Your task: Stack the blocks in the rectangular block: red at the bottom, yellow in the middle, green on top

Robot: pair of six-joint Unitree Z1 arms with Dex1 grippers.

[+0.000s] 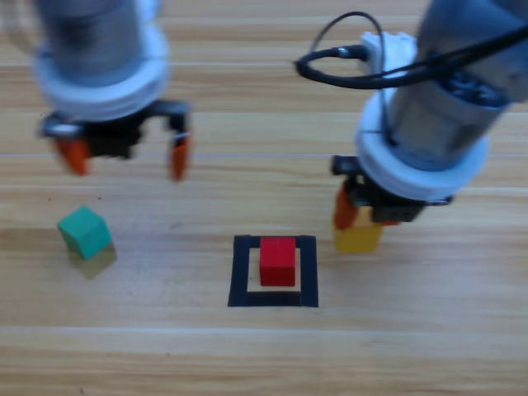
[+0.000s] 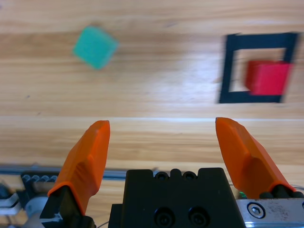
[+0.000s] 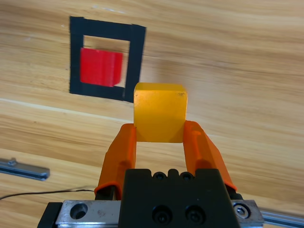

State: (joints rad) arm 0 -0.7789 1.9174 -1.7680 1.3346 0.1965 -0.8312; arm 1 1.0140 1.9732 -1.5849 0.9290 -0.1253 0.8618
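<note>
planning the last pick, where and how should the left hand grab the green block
Grip the green block across two opposite flat side faces, coming straight down from above. It sits alone on the table, turned at an angle to the black tape square, so the open left hand would probably need to rotate to line up with its faces. Nothing crowds it.

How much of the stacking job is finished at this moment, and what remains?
Done: the small red cube sits inside the black tape frame. In hand: the right gripper is shut on the small yellow cube, beside the frame, not yet above the red one. Left: placing yellow, then the teal-green cube, lying untouched on the wooden table near the open left gripper.
</note>
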